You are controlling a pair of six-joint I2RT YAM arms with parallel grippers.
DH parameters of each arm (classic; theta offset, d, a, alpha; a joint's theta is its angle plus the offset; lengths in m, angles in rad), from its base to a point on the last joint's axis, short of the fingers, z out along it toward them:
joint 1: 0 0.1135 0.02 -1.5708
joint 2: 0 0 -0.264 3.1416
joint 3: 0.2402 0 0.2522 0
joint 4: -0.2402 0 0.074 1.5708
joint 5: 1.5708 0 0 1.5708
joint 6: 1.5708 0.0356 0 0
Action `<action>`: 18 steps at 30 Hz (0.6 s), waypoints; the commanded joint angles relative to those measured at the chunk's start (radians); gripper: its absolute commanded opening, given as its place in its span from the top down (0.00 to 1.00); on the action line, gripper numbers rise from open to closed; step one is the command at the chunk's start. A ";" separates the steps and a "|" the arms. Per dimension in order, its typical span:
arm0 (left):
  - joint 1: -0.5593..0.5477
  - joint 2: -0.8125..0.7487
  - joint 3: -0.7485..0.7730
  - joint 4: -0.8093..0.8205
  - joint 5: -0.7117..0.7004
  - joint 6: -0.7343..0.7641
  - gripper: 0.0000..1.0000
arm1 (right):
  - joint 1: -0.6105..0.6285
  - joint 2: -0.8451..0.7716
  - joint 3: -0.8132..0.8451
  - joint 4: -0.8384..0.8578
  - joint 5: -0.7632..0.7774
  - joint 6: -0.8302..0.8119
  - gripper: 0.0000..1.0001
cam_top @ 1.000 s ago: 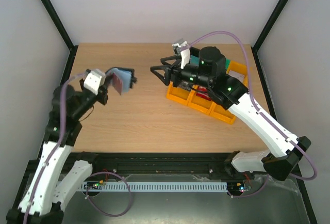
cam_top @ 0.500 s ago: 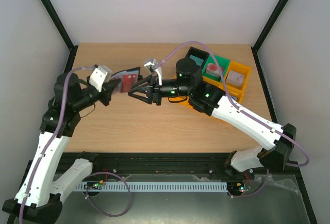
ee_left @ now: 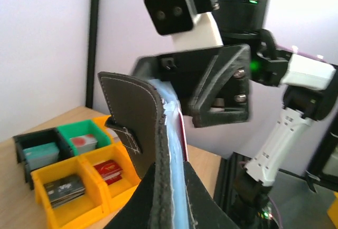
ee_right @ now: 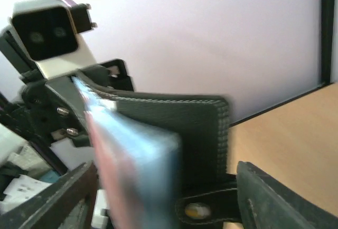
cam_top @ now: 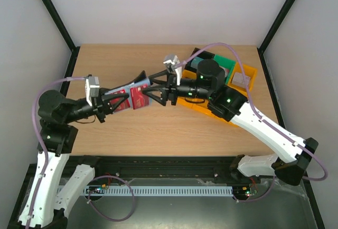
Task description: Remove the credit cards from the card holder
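**Card holder in mid-air at 9 o'clock of centre, right jaws spread around it**

You are looking at a pale wooden worktop (cam_top: 132, 129) boxed in by plain white walls (cam_top: 169, 7), with black frame posts (cam_top: 53, 12) slanting up at either side. Toward 2 o'clock sits a cluster of yellow, green and black bins (cam_top: 245, 78), partly hidden under the right arm (cam_top: 253, 118). The left wrist view shows small items lying in their compartments.

The card holder (cam_top: 138, 93) is off the surface, just to 9 o'clock of the worktop's centre. Your left jaws are clamped on its left end and hold it upright. A red card (cam_top: 140, 101) shows against its pale blue inner face. Your right jaws stand apart, one finger on each side of the holder. You cannot tell from these views whether either finger touches it.

A second ago the right arm was back over the bins and a little apart from the holder. Since then it has moved only a little. The left arm (cam_top: 68, 110) has stretched out flatter toward the centre, carrying the holder with it.
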 commanded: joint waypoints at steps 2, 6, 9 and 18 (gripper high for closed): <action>0.010 -0.034 0.016 0.068 0.138 0.047 0.98 | -0.030 -0.066 -0.012 -0.097 0.024 -0.159 0.06; 0.010 -0.038 0.028 0.072 0.154 0.071 0.98 | -0.038 -0.083 -0.034 -0.027 -0.112 -0.151 0.01; 0.013 -0.038 0.027 0.071 0.141 0.072 0.98 | -0.038 -0.057 -0.026 0.011 -0.224 -0.112 0.02; 0.022 -0.048 0.011 0.048 0.074 0.069 0.98 | -0.038 0.016 0.016 0.082 -0.379 0.018 0.98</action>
